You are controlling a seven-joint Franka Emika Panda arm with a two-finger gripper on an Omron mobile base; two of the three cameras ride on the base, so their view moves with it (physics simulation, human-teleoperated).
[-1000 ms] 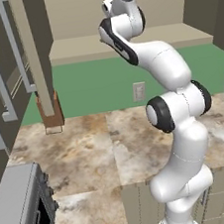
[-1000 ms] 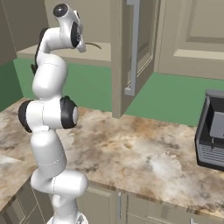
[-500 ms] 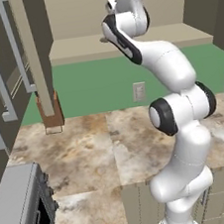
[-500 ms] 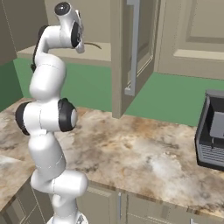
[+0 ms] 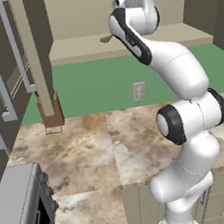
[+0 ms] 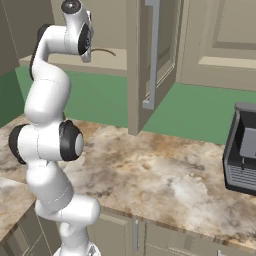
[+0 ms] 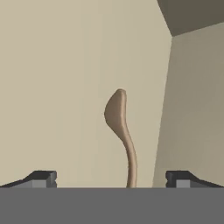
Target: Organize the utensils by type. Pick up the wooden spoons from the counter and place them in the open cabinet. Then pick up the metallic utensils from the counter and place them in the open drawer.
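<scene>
A tan wooden spoon [image 7: 118, 118] lies on the plain beige shelf [image 7: 52, 87] of the open cabinet, bowl away from the hand and handle running back between the two fingertips [image 7: 41, 177]. My gripper [image 7: 111, 179] is open, its fingers standing wide apart on either side of the handle and not touching it. From the right base view the spoon [image 6: 103, 51] rests on the shelf [image 6: 117, 64] just right of the raised gripper [image 6: 87, 54]. The spoon's tip [image 5: 106, 38] peeks out left of the arm in the left base view.
An open dark cabinet door [image 6: 150, 60] hangs right of the hand, and another door [image 5: 35, 49] to its left above a brown block [image 5: 50, 111]. The marbled counter [image 6: 165, 170] lies below. A dark appliance [image 6: 242, 155] stands at the right, a grey appliance [image 5: 16, 206] at the lower left.
The hand has drifted slightly up and to the right in the left base view. The jaws stay open and the spoon lies still on the shelf.
</scene>
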